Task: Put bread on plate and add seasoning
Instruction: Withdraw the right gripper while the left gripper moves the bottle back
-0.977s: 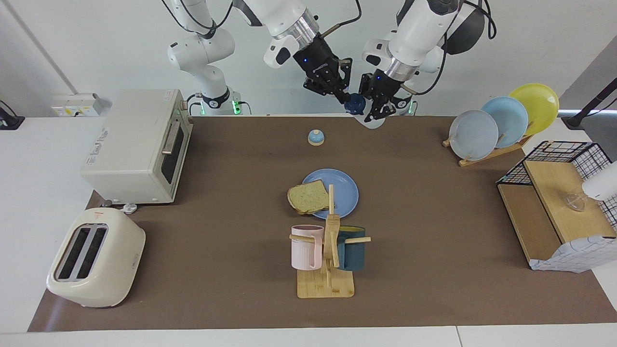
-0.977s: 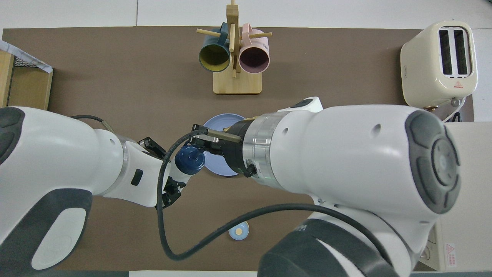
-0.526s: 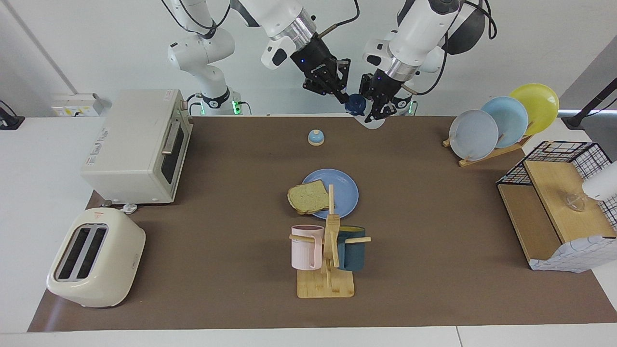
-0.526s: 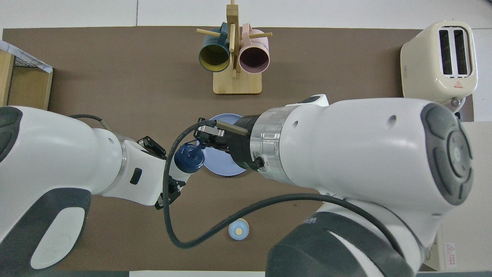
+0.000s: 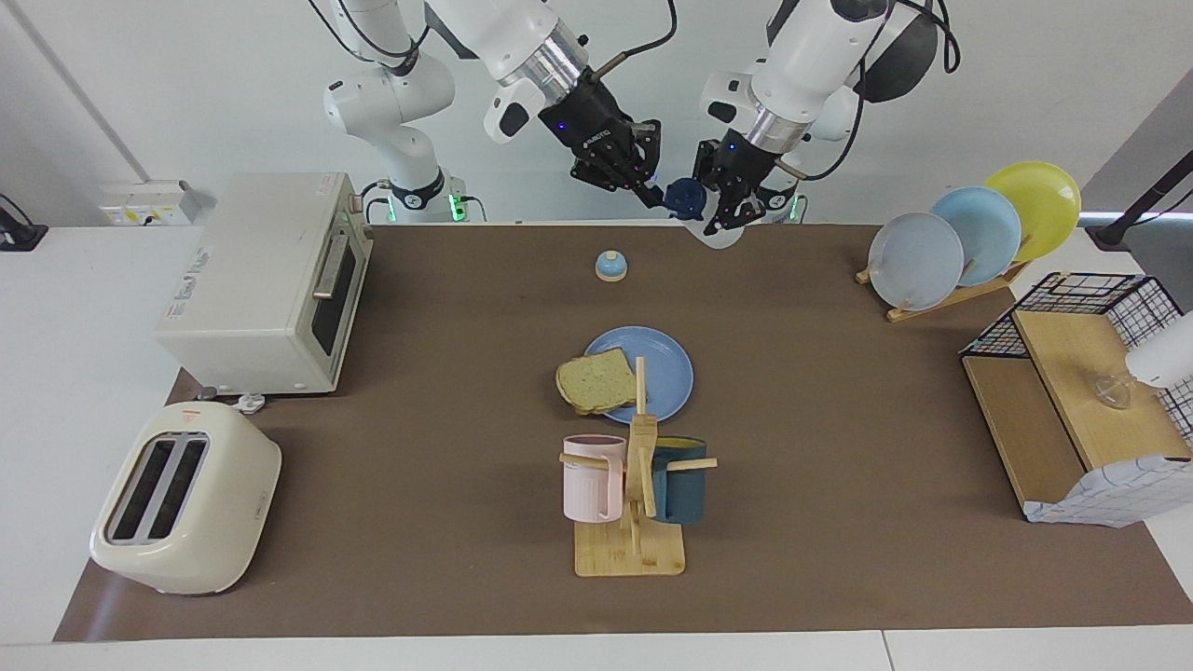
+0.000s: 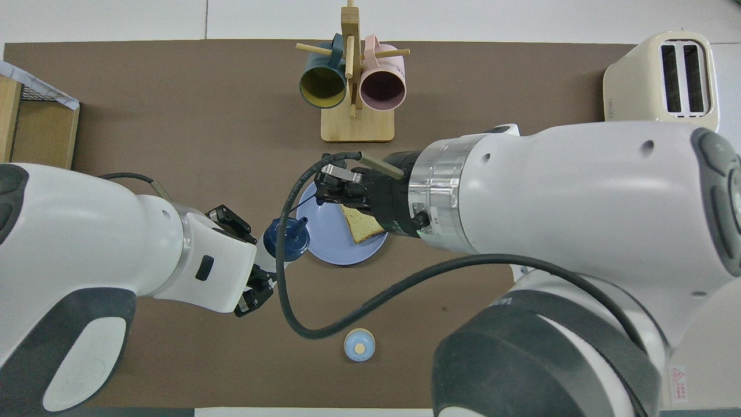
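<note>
The bread (image 5: 595, 380) lies on the blue plate (image 5: 666, 373) at mid-table, overhanging the rim toward the right arm's end. It also shows in the overhead view (image 6: 362, 229) on the plate (image 6: 324, 231). My left gripper (image 5: 718, 210) is shut on the seasoning bottle (image 5: 713, 233) and holds it tilted, high over the robots' end of the table. Its navy cap (image 6: 288, 240) shows a bare nozzle. My right gripper (image 5: 651, 193) is beside the cap, shut on the tethered lid, and it also shows in the overhead view (image 6: 325, 194).
A small blue bell (image 5: 610, 267) sits between the plate and the robots. A mug tree (image 5: 634, 485) stands just past the plate. An oven (image 5: 261, 280) and toaster (image 5: 186, 499) are at the right arm's end. A plate rack (image 5: 969, 238) and wire shelf (image 5: 1081, 391) are at the left arm's end.
My right gripper has drawn away from the cap toward the right arm's end, and the nozzle now shows. The left gripper and bottle have barely moved. The bread and plate are unchanged.
</note>
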